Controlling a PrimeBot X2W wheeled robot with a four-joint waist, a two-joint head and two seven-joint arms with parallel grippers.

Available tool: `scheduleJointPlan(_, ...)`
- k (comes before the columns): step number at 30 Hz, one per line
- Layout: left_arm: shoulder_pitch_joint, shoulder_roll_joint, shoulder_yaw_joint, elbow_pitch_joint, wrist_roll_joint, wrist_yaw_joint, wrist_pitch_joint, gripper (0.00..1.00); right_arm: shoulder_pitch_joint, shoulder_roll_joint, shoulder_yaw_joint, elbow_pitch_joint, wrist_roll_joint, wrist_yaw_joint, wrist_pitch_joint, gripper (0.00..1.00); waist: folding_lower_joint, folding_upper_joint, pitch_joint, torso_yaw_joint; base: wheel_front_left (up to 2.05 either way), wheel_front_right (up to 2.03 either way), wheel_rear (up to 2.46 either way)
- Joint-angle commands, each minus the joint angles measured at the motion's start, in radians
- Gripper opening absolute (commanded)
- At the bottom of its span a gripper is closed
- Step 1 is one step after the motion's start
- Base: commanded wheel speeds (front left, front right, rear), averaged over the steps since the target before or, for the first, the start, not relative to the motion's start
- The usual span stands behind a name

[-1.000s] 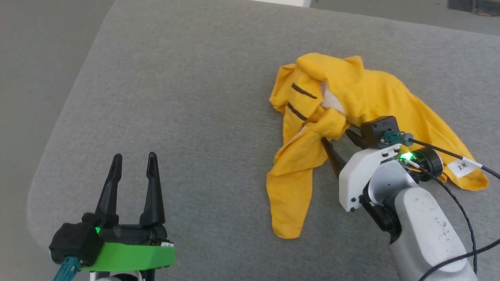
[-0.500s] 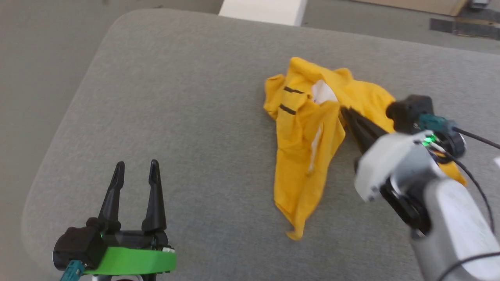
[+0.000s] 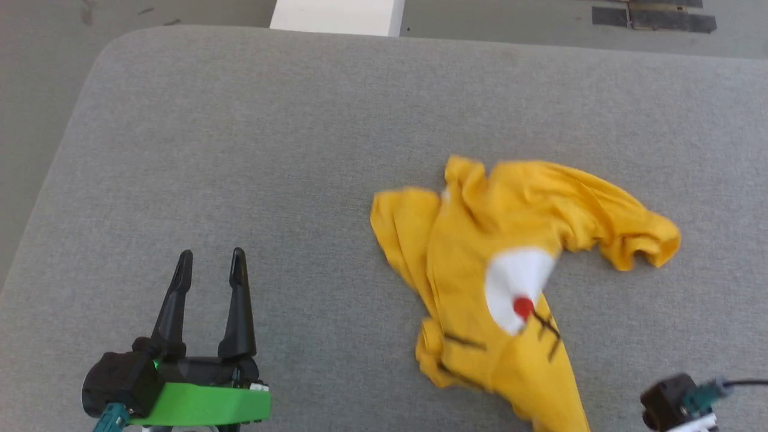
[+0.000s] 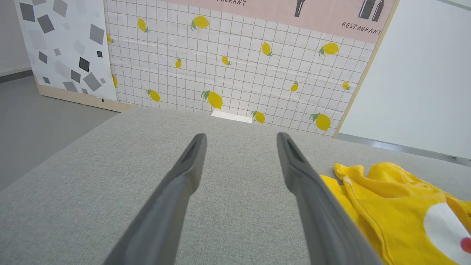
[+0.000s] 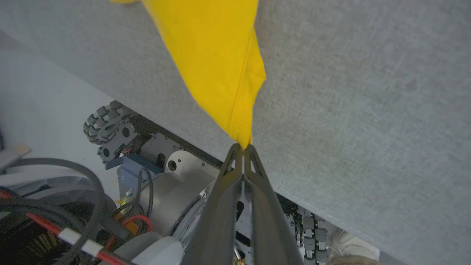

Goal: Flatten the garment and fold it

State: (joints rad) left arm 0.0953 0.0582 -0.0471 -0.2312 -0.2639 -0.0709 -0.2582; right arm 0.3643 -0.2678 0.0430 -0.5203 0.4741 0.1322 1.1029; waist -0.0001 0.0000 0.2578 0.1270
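Now: right gripper (image 5: 243,147) pinched tight on a stitched edge of the shirt (image 3: 480,264), just inside the near edge of the grey cushion (image 3: 240,150); cloth runs taut from that pinch, probably so a pull toward the robot draws the bunched body out flat; shirt lies right of centre, print up, far sleeve crumpled; left gripper (image 3: 210,261) spread wide, empty, over bare cushion well left of the shirt, likely free to take a second corner.

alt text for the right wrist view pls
The right gripper, fingers shut, pinches a stitched corner of the yellow garment, which stretches taut up the view over a grey padded surface. Below the surface's edge lie the robot's base, a roller wheel and cables.
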Motion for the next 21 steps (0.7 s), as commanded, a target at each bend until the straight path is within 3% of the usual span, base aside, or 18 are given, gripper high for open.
scheduleJointPlan(1,-0.013,-0.006,0.001,0.005,0.001,-0.007,-0.004,1.00,0.018,0.008,-0.015,-0.013,-0.016,-0.002,0.014,0.00,0.0001,0.0000,0.010,-0.007,0.00,0.00,0.00)
scheduleJointPlan(2,-0.015,-0.006,0.001,0.007,0.001,-0.008,-0.004,1.00,0.027,0.013,-0.024,-0.014,-0.029,-0.002,0.014,0.00,0.0001,0.0000,0.012,-0.007,0.00,0.00,0.00)
scheduleJointPlan(3,-0.017,-0.006,0.001,0.009,0.001,-0.009,-0.004,1.00,0.024,0.014,-0.030,-0.016,-0.051,-0.002,0.000,0.13,0.0001,0.0000,0.012,-0.007,0.00,0.00,0.00)
scheduleJointPlan(4,-0.018,-0.006,0.001,0.010,0.001,-0.010,-0.004,1.00,0.014,0.011,-0.029,-0.019,-0.070,-0.002,-0.022,0.47,0.0001,0.0000,0.011,-0.006,0.00,0.00,0.00)
scheduleJointPlan(5,-0.020,-0.006,0.001,0.012,0.001,-0.012,-0.004,1.00,-0.007,0.008,-0.024,-0.020,-0.087,-0.002,-0.059,1.00,0.0001,0.0000,0.009,-0.006,0.00,0.00,0.00)
scheduleJointPlan(14,-0.020,-0.007,0.005,0.019,0.005,-0.020,-0.004,1.00,-0.312,0.020,-0.069,0.011,-0.204,-0.002,-0.479,1.00,0.0001,0.0000,0.000,-0.006,0.00,0.00,0.00)
scheduleJointPlan(21,-0.038,-0.003,0.001,0.014,0.015,-0.026,-0.004,1.00,-0.491,-0.006,-0.090,0.197,-0.297,-0.002,-0.532,1.00,0.0001,0.0000,0.044,-0.001,0.00,0.00,0.00)
